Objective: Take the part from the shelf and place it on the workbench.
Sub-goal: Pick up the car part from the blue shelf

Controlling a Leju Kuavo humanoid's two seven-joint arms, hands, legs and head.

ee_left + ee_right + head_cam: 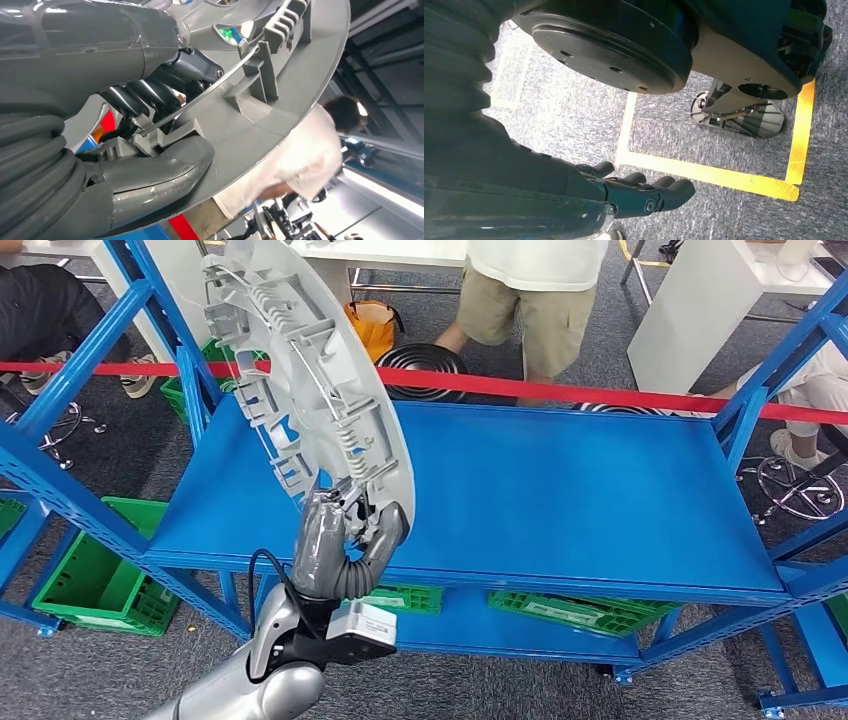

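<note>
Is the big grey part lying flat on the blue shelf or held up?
Held up. The left hand grips the part by its lower edge, standing on edge above the shelf.

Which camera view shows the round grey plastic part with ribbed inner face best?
The head view: the round grey plastic part appears nearly whole, held upright by the left hand. The left wrist view shows a close slice of its rim and ribs; the right wrist view faces the floor.

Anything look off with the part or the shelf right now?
Nothing looks damaged or spilled. The left robot hand grips the grey part by its lower rim only, so it stands on edge, leaning, above the blue shelf. That low hold might let it tip.
</note>
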